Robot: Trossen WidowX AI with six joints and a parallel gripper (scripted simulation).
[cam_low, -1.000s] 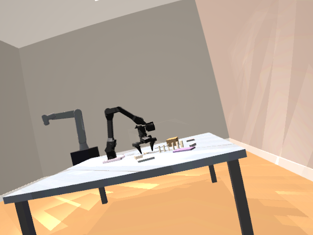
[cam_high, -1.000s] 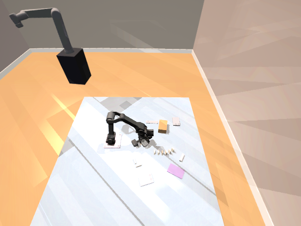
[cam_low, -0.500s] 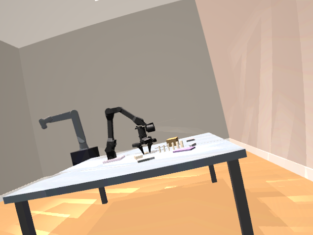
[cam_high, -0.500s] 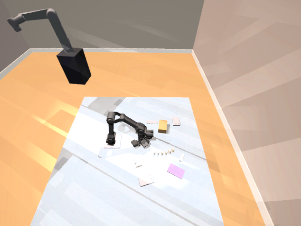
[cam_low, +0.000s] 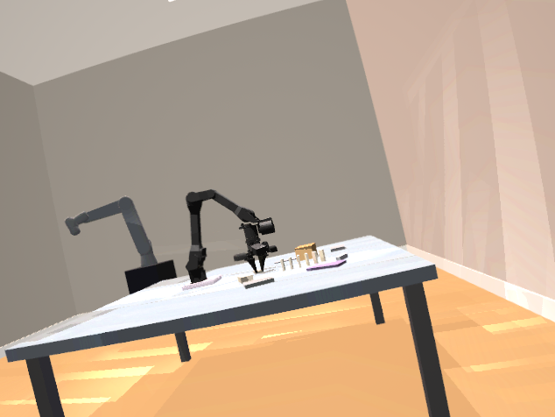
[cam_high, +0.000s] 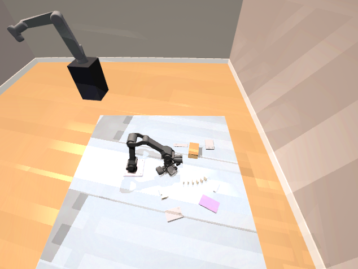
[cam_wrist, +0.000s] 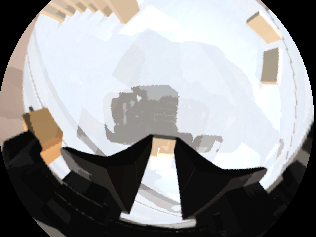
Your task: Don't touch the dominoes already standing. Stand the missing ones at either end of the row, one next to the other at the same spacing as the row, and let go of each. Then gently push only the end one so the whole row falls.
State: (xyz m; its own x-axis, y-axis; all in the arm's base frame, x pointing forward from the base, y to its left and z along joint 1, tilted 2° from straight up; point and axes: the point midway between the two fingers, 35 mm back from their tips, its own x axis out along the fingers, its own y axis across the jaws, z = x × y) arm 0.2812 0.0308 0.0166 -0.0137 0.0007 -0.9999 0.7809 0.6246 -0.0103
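Wrist view — the gripper [cam_low: 259, 271] [cam_wrist: 166, 138] pinches a domino [cam_wrist: 164, 146] — no container visible.Wrist view — gripper [cam_low: 258, 270] [cam_wrist: 165, 144] clasps a domino [cam_wrist: 164, 146] — orange box [cam_high: 193, 149] [cam_low: 305, 251] [cam_wrist: 44, 128] well apart.

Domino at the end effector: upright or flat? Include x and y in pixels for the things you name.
Flat: the wrist view shows the domino [cam_wrist: 164, 146] lying on the table between the end effector's [cam_wrist: 164, 138] fingertips.

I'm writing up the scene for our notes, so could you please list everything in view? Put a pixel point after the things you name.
standing dominoes [cam_high: 197, 182] [cam_low: 306, 258]: six, cream, in a row
loose dominoes: three, cream; one in the gripper, two lying nearby
box [cam_high: 193, 150] [cam_low: 305, 251] [cam_wrist: 44, 127]: one, orange, behind the row
flat pad [cam_high: 209, 203] [cam_low: 326, 265]: one, purple, in front of the row
flat pale pieces: four, scattered around
table [cam_high: 138, 246] [cam_low: 269, 293]: one, pale-topped, under these
second arm [cam_high: 68, 37] [cam_low: 136, 229]: one, grey, on a black block [cam_high: 88, 79] [cam_low: 150, 276]
robot arm [cam_high: 154, 145] [cam_low: 195, 224]: one, black, on the table
gripper [cam_low: 259, 272] [cam_wrist: 164, 140]: one, black, closed on a domino
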